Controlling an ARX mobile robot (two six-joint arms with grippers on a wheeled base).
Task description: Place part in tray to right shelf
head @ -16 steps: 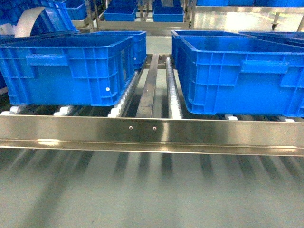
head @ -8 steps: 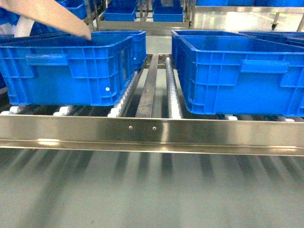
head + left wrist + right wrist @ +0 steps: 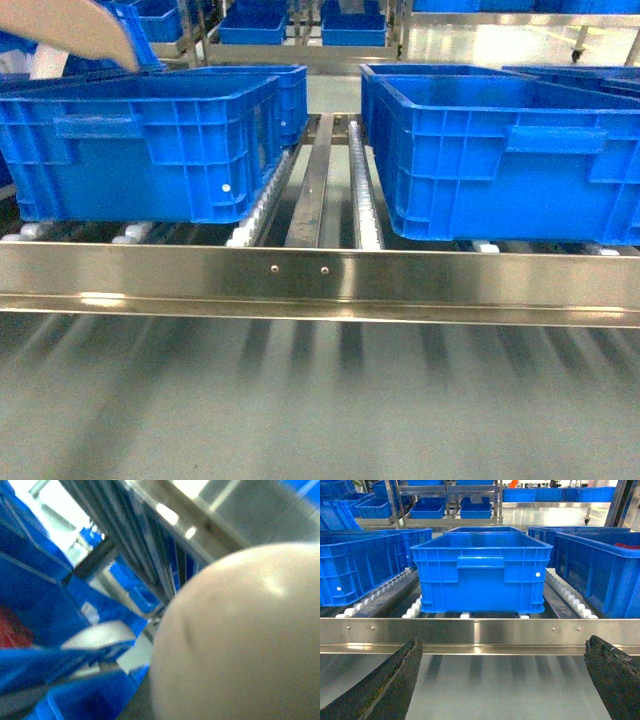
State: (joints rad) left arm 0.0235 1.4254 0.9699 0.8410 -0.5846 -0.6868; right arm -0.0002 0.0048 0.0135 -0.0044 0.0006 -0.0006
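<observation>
The part shows as a pale beige shape in the upper left corner of the head view, slanting down toward the right above the back rim of the left crate; only this end of it is in frame. In the left wrist view the same pale rounded surface fills the lower right of the picture, very close and blurred, hiding the left gripper's fingers, so I cannot tell whether they are clamped on it or loose.

The right gripper sits at the bottom of the right wrist view with its two dark fingers spread wide apart, nothing between them, well clear of the part. Beyond them lies the right shelf, its shiny front rail crossing the frame, with a crate standing on white rollers in the centre. In the head view a second crate stands at right, a bare roller lane between the two.
</observation>
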